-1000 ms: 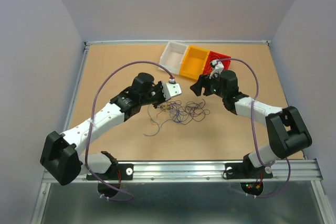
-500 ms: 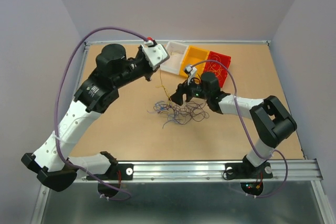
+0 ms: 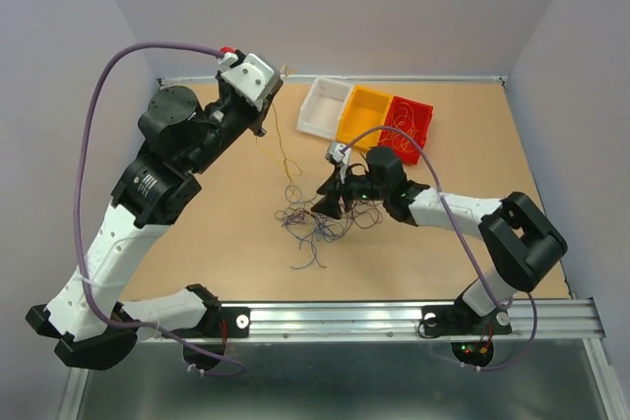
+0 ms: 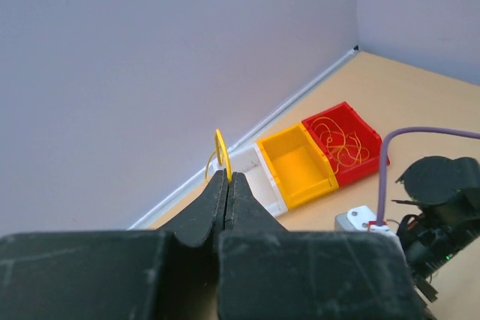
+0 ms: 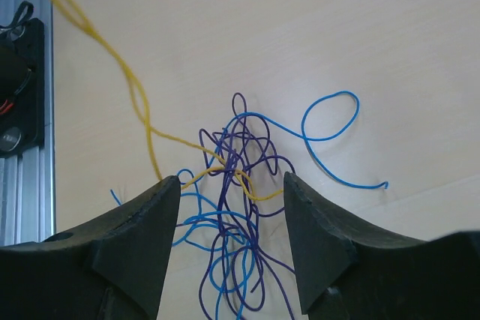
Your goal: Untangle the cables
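The cables (image 3: 320,215) are seen as a loose tangle of blue, purple and yellow strands on the tabletop (image 3: 217,233) between the two arms; the strands are too interwoven to be counted. One yellow wire (image 4: 220,144) is pinched in the closed left jaws and drawn up from the tangle, its lower end lost among the rest. The right jaws are held apart astride the tangle, with nothing gripped. Three bins are lined up behind: a white bin (image 3: 323,105), a yellow bin (image 3: 364,113) and a red bin (image 3: 409,123). Compared with half a second ago, the left arm is raised higher and the right jaws are brought sideways over the tangle
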